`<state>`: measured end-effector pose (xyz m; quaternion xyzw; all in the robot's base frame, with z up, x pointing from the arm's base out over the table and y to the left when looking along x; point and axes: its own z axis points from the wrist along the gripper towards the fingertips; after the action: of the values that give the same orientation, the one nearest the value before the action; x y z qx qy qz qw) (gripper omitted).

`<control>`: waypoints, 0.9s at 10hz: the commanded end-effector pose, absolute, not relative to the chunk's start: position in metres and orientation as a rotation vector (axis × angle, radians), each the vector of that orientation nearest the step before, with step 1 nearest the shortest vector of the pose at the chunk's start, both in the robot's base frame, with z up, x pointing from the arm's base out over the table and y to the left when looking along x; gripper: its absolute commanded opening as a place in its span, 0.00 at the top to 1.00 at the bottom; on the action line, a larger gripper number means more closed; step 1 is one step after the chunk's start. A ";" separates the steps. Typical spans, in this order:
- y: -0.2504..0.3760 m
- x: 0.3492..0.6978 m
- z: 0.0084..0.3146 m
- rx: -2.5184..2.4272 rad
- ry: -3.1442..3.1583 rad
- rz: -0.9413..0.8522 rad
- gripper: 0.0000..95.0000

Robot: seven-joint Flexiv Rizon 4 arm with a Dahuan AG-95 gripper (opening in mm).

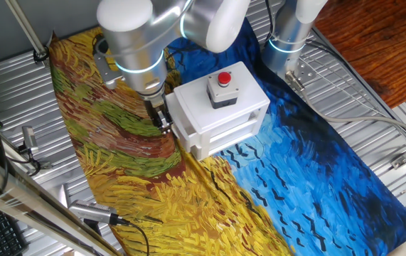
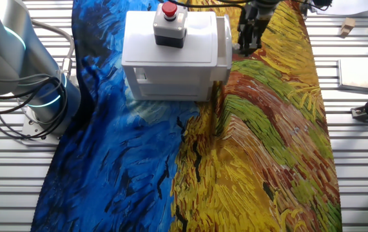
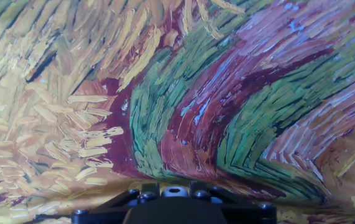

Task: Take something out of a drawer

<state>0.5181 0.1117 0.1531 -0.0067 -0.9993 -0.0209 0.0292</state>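
Here the hand [image 1: 163,119] hangs low at the white box's [image 1: 220,114] 9 o'clock side in one fixed view, just beside the drawer [image 2: 223,40] end. Its fingers are slightly open, and they hold nothing. A red push button [image 1: 224,79] sits on top of the box. The box stands on a painted cloth [image 1: 188,192] spread over the worktop [image 1: 373,99]. A small tan block [image 2: 347,27] lies off the cloth, at 2 o'clock in the other fixed view.
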 end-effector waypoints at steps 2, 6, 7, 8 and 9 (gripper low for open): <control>0.109 0.520 0.156 -0.017 -3.080 -0.066 1.00; 0.108 0.526 0.156 -0.012 -3.078 -0.073 1.00; 0.107 0.528 0.155 -0.011 -3.079 -0.075 1.00; 0.107 0.530 0.155 -0.011 -3.078 -0.076 1.00; 0.107 0.533 0.155 -0.010 -3.078 -0.076 1.00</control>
<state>0.5340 0.1075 0.1545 -0.0035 -0.9992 -0.0247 0.0306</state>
